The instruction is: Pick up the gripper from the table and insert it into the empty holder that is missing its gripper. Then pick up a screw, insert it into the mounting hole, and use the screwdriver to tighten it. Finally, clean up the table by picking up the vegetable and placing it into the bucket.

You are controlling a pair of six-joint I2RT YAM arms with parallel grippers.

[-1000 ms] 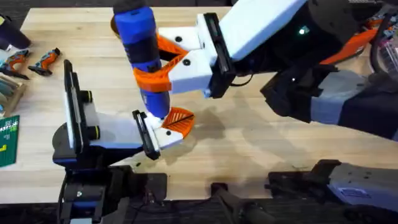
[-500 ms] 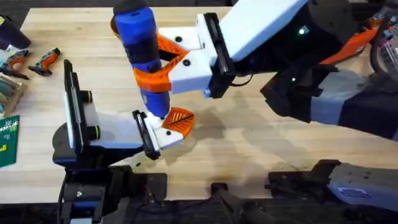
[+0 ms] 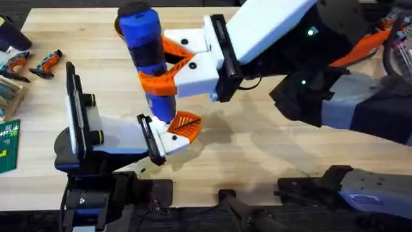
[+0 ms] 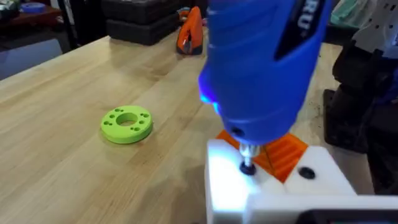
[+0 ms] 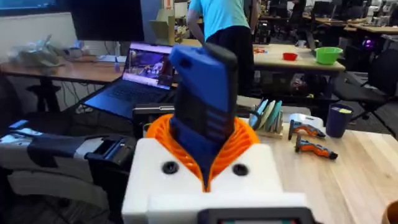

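Your right gripper (image 3: 168,67) is clamped on the screwdriver (image 3: 149,55), its orange ribbed pads (image 3: 183,63) pressed against the blue body from either side, and the tool stands nearly upright over the table (image 3: 257,148) with its bit end pointing down. In the right wrist view the same blue body rises straight up between the two white finger mounts, gripped by the orange pads (image 5: 161,134). The tool's lower end comes down right at your left gripper (image 3: 177,132), which sits low over the table just below the right one; there the orange gripper (image 3: 185,124) is seated on the white holder (image 3: 168,143). In the left wrist view you can see the screwdriver's metal bit (image 4: 247,158) resting in a hole on the white holder's top face (image 4: 261,180), with the orange tip (image 4: 283,152) just behind it and a second dark hole beside it. Your left gripper's fingers are closed. A lime-green disc (image 4: 127,124) with holes lies flat on the wood, well apart from the holder.
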